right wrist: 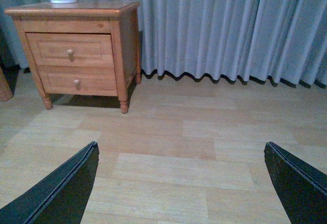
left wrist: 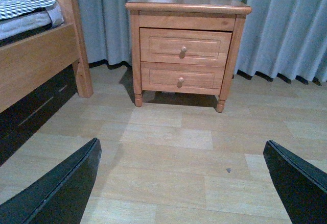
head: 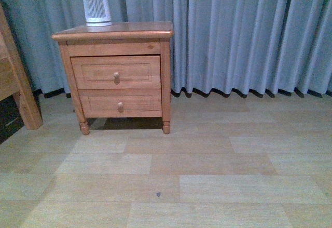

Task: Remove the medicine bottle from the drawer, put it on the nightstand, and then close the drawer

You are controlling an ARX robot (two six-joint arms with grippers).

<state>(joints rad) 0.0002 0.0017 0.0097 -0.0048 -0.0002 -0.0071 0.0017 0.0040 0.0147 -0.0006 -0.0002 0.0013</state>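
Black end effectors [left wrist: 181, 142] [right wrist: 181, 143] spread wide above floor [left wrist: 168, 193].

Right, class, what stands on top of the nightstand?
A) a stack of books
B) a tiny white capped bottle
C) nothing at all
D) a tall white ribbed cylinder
D: in the front view a tall white ribbed cylinder stands toward the back left of the top of the nightstand, and nothing else shows on it.

My left gripper [left wrist: 181, 143] gapes wide over the pale wood-plank floor [left wrist: 153, 180]; the orange-brown wooden two-drawer nightstand [left wrist: 186, 9] stands well apart, ahead.
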